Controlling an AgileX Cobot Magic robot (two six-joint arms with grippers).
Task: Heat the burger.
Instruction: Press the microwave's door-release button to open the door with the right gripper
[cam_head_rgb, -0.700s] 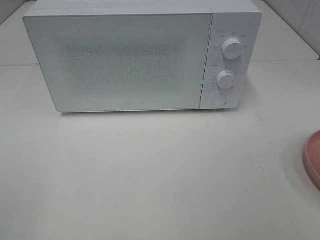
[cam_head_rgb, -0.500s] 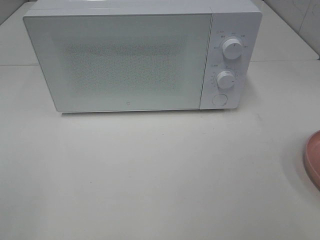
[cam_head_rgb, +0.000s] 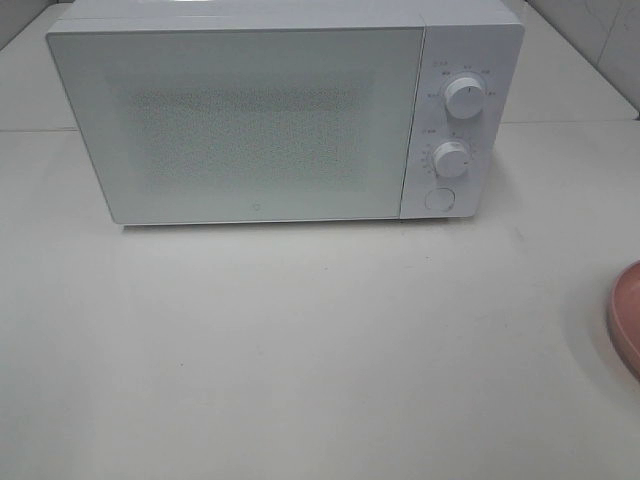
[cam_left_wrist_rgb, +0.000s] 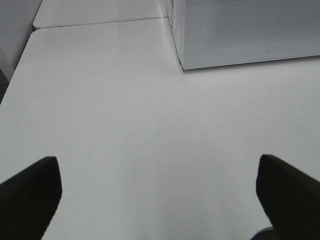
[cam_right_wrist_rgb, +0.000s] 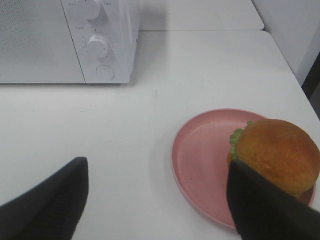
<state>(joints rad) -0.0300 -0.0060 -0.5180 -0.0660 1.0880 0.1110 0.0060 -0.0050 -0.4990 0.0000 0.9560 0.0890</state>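
Observation:
The burger (cam_right_wrist_rgb: 277, 154) has a golden-brown bun and green lettuce. It sits on the right part of a round pink plate (cam_right_wrist_rgb: 200, 155) in the right wrist view. My right gripper (cam_right_wrist_rgb: 157, 205) is open above the table, with one finger (cam_right_wrist_rgb: 265, 210) close in front of the burger. My left gripper (cam_left_wrist_rgb: 157, 197) is open and empty over bare table, left of the microwave (cam_left_wrist_rgb: 250, 32). The white microwave (cam_head_rgb: 270, 120) stands at the back with its door shut. Neither gripper shows in the exterior high view.
The microwave has two knobs (cam_head_rgb: 464, 97) and a round button (cam_head_rgb: 438, 199) on its right panel. Only the plate's edge (cam_head_rgb: 625, 315) shows at the right border of the exterior high view. The table's edge (cam_right_wrist_rgb: 295, 75) runs right of the plate.

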